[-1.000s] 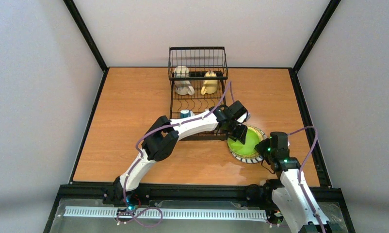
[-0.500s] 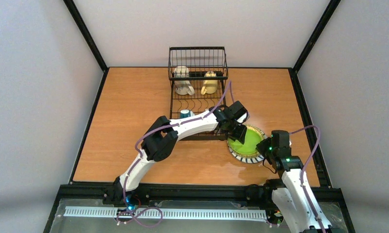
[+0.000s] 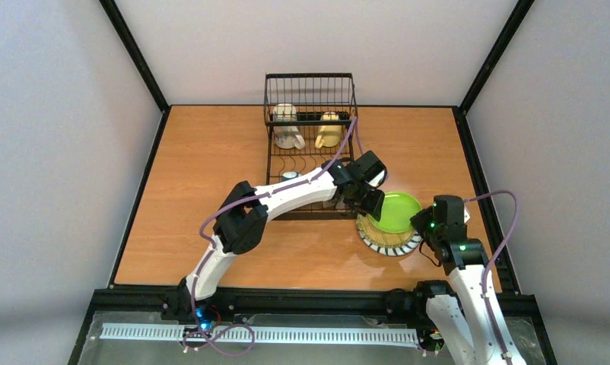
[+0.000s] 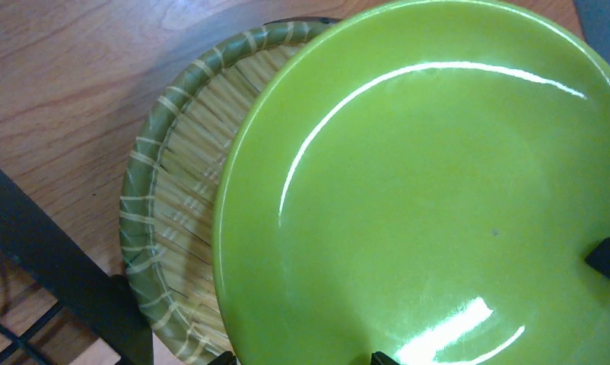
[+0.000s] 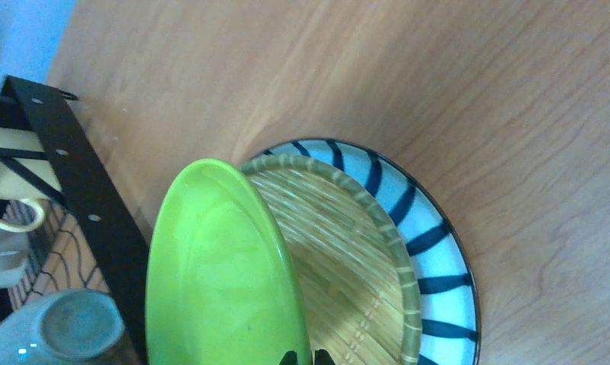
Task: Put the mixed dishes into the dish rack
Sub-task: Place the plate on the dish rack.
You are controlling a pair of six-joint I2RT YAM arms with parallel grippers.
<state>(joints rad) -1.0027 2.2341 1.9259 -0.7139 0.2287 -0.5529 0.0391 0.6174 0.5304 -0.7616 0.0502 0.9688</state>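
Pale walls and a black frame close in the wooden table (image 3: 195,190), with the dish rack (image 3: 309,91) at its far middle. The white mug (image 3: 287,128) and cream-yellow mug (image 3: 329,131) sit in its basket, and a teal bowl (image 5: 74,327) in its tray. My right claw (image 5: 302,357) is clenched on the lime-green plate (image 3: 397,211), tilted above the straw-patterned dish (image 5: 347,251) and striped dish (image 5: 439,266) beside the rack. My left claw (image 3: 372,204) is spread wide at the plate's far edge. I judge about half remains.
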